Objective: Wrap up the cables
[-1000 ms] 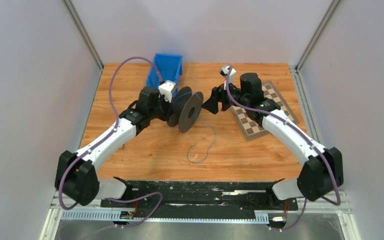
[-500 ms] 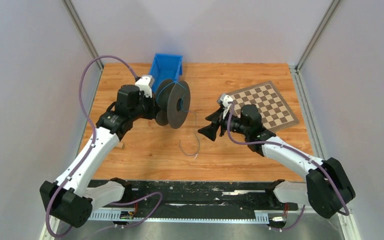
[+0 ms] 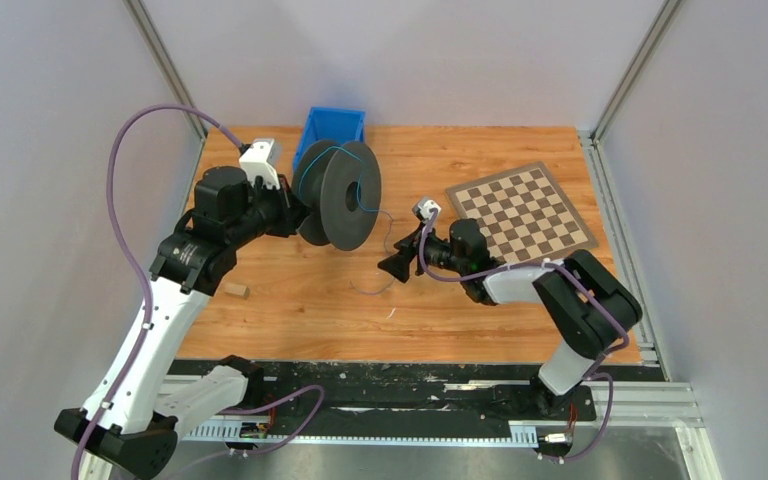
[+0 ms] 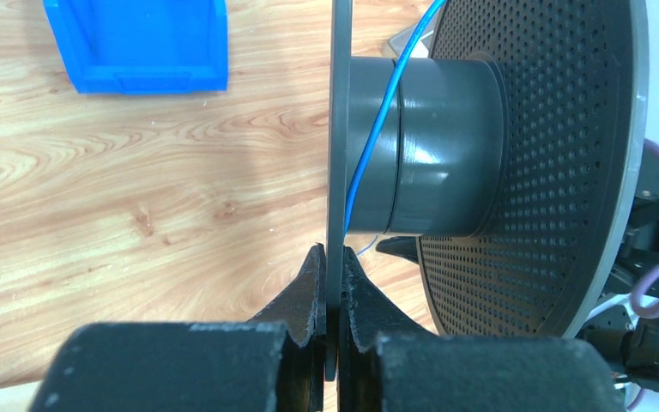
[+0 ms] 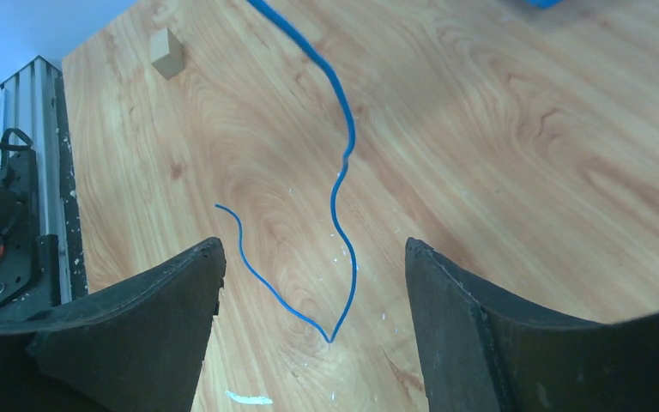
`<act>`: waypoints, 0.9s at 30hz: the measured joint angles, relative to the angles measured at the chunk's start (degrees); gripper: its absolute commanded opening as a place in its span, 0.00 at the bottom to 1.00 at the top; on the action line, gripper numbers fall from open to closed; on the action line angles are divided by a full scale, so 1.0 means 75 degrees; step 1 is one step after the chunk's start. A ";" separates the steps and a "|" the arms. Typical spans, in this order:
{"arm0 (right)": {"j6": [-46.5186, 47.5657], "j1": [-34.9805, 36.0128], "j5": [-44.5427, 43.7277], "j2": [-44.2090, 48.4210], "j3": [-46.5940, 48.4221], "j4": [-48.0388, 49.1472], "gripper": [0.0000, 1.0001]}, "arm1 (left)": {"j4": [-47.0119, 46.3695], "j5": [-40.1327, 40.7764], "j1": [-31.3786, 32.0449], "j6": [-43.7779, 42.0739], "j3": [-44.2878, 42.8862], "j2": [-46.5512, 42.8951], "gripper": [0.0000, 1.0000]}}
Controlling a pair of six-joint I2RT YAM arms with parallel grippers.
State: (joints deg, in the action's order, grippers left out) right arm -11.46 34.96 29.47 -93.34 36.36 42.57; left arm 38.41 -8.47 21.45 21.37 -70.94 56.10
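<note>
One camera high above the near edge looks down over the whole worktop [image 3: 300, 310], while wrist cameras peer close past the left end effector [image 4: 333, 287] and right end effector [image 5: 313, 253] at that same wood.

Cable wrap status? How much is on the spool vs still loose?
Done: barely anything, one strand of blue wire crosses the spool hub. In hand: left gripper clamps the spool's flange; right gripper hangs open over the loose tail. Left: that curling tail on the table, not yet wound.
</note>
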 measured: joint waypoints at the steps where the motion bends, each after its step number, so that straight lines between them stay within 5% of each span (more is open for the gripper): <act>1: -0.0076 0.0029 -0.0009 -0.0189 0.0000 0.0122 0.71 | 0.0032 -0.0003 0.0000 0.0026 -0.0003 -0.0023 0.00; 3: -0.0230 0.0096 -0.0006 -0.0539 0.0003 0.0408 0.58 | 0.0108 0.0003 0.0000 0.0061 -0.0003 -0.0029 0.00; 6: -0.0458 0.0207 -0.0009 -0.0918 0.0003 0.0749 0.14 | 0.0227 0.0003 0.0000 0.0087 -0.0003 0.0003 0.00; 8: -0.0539 0.0233 -0.0099 -0.0976 0.0000 0.0778 0.00 | 0.0312 0.0003 0.0000 0.0079 -0.0009 0.0003 0.00; 27: -0.1128 -0.1609 -0.1026 -0.0050 0.1364 -0.0743 0.00 | 0.1848 -0.0041 -0.0020 -0.0536 -0.0379 -0.0090 0.00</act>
State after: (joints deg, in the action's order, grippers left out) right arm -19.92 22.90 21.78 -93.71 46.59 36.99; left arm 52.27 -8.78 21.30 17.34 -73.78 55.42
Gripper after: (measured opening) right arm 0.004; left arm 0.030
